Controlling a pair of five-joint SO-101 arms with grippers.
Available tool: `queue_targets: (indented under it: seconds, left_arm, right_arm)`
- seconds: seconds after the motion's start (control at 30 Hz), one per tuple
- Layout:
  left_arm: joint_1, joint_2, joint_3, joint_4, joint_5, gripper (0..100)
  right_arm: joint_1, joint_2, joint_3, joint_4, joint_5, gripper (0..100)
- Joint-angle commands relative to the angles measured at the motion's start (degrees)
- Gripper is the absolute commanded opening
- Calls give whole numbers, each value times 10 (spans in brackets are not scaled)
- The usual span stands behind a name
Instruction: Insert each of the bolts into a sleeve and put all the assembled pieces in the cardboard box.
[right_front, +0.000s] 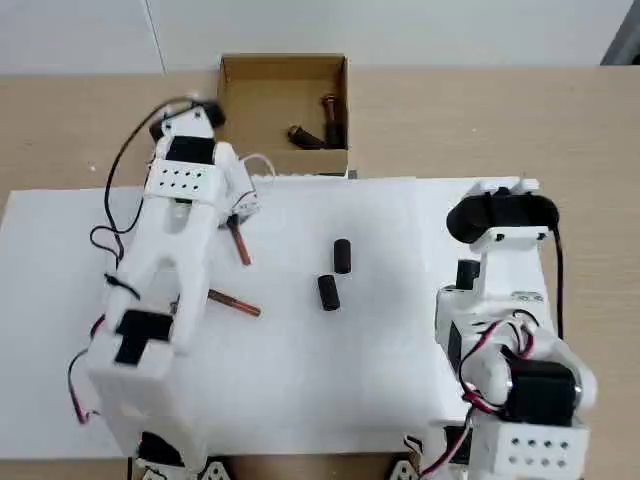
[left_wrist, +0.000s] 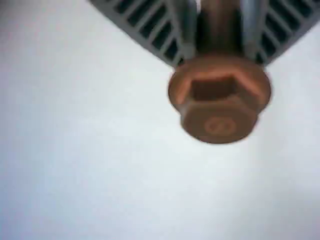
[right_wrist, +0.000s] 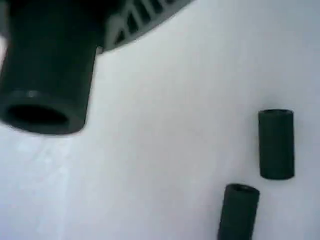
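Your left end effector (right_front: 239, 222) pinches a copper hex-head bolt (left_wrist: 219, 97) over the far-left part of the white sheet (right_front: 350, 390). Your right end effector (right_front: 467, 275) clamps a black cylindrical sleeve (right_wrist: 47, 75) over the right part of the white sheet. You risk a jam or a dropped bolt at mating, since the two are well apart and tilted axes won't seat. A second copper bolt (right_front: 235, 302) and loose black sleeves (right_wrist: 276, 144) lie mid-sheet. The brown cardboard box (right_front: 229, 100) at the far edge holds assembled pieces (right_front: 310, 135). The surface is a tan wooden counter (right_front: 450, 120), with a pale wall beyond.
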Motion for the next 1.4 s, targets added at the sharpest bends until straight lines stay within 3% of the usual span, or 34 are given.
queue_targets:
  seconds: [0.0, 0.17, 0.33, 0.73, 0.9, 1.07, 1.37]
  left_arm:
    - [31, -113, -2, 21, -24, 6]
    - [59, -207, -2, 66, -26, 6]
    - [75, -290, 30, 67, -59, 6]
    - [81, -555, 378, -156, -75, 6]
    - [81, -670, 510, -253, -73, 6]
    - [81, -747, 596, -303, -70, 6]
    - [81, -879, 745, -413, -69, 6]
  right_arm:
    - [7, -8, -45, 25, -1, 4]
    - [59, -61, -44, 25, 4, 4]
    - [64, -159, -9, -1, 41, 3]
    - [56, -376, 265, -169, 40, 3]
    - [-7, -385, 317, -188, 39, 3]
    - [-84, -387, 363, -234, -2, 3]
    - [-229, -387, 435, -340, -4, 3]
